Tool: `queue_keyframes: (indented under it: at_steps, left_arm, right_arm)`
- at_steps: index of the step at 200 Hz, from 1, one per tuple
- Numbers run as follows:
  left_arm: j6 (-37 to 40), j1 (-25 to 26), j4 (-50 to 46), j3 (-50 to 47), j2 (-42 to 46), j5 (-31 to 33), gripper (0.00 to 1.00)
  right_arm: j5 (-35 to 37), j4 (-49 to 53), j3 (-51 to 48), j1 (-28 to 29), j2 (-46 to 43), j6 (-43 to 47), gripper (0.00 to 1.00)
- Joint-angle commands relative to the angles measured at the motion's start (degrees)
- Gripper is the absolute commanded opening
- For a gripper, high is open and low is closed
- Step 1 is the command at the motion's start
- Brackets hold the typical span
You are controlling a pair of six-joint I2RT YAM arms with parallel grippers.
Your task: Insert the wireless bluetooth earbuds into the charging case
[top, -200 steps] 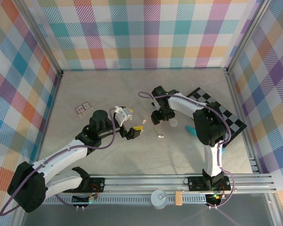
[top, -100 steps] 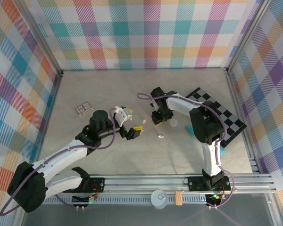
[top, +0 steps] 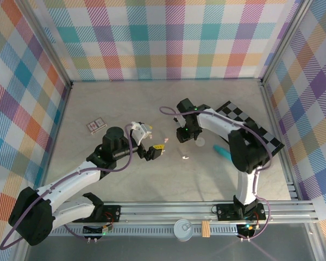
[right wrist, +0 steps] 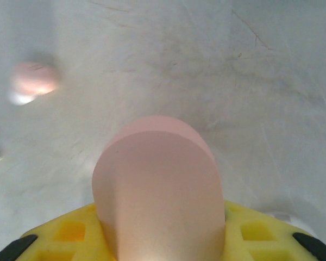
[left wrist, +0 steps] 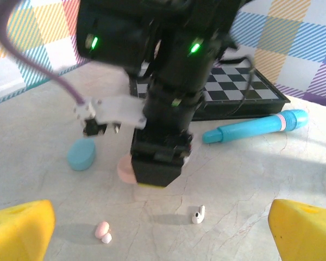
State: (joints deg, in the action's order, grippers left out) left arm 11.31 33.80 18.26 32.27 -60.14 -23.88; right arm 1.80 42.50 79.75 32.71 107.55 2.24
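The pink charging case [right wrist: 157,185] stands on edge between the yellow pads of my right gripper [right wrist: 160,239], which is shut on it, low over the table. In the left wrist view the same pink case [left wrist: 125,167] peeks out behind the black right gripper [left wrist: 157,163]. A pink earbud [left wrist: 102,230] and a white earbud [left wrist: 198,215] lie loose on the table in front of it. My left gripper [top: 152,143] hovers open beside them, its yellow fingertips [left wrist: 19,231] wide apart and holding nothing. From above, the pink earbud [top: 165,139] and white earbud [top: 185,157] lie between the two grippers.
A teal case [left wrist: 81,154] lies closed beside the right gripper. A long teal tube [left wrist: 255,126] and a checkered board [left wrist: 244,89] lie behind, toward the right wall. A small card [top: 95,125] sits at the left. A can [top: 183,228] rests on the front rail.
My right gripper's jaws have drawn in onto the pink case, and its arm shifted slightly. The left arm has stayed still and open.
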Motion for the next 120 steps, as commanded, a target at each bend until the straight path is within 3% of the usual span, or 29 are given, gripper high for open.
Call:
queue_keyframes:
  at_steps: [1, 69, 120]
  left_arm:
    - [-1.41, -0.62, 1.14, -0.78, 1.90, 0.23, 1.00]
    - [-1.02, -0.58, 1.50, 1.77, -1.17, -5.57, 1.00]
    - [1.44, -0.58, -10.72, 7.17, -0.50, -15.67, 0.97]
  right_arm:
    - [-7.92, -2.49, -3.57, 0.52, -9.32, 8.72, 0.34]
    - [-23.95, 8.17, 1.69, 1.22, -21.61, 19.08, 0.33]
    - [-25.82, 17.84, 4.74, 4.27, -25.49, 27.06, 0.32]
